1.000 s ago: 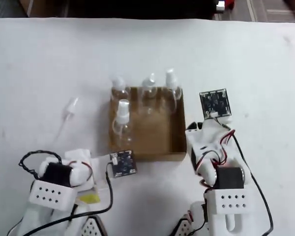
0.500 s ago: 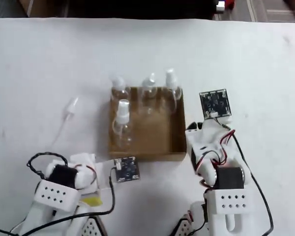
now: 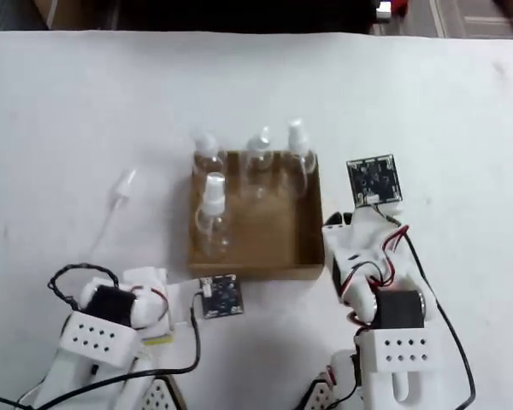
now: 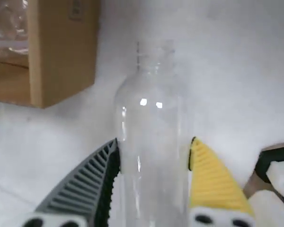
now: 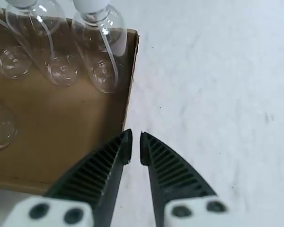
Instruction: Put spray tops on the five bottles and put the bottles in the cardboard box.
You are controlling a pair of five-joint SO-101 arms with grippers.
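A clear bottle [image 4: 151,109] with no top stands between the grey and yellow fingers of my left gripper [image 4: 154,142], which is shut on it, near the front left corner of the cardboard box [image 4: 61,52]. In the high view the left arm [image 3: 111,320] sits by the table's front edge. The cardboard box [image 3: 312,231] holds several bottles with spray tops [image 3: 212,209]. One loose spray top [image 3: 120,192] with its tube lies on the table left of the box. My right gripper [image 5: 135,144] is nearly shut and holds nothing, at the box's right wall [image 5: 128,85].
The right arm [image 3: 385,307] stands close against the box's right side. White table surface stretches free behind the box and to both sides. The table's far edge runs along the top of the high view.
The left arm has drawn back a little toward the front edge and turned slightly, and its gripper has closed on the bottle. The right arm, the box and the loose spray top have not moved.
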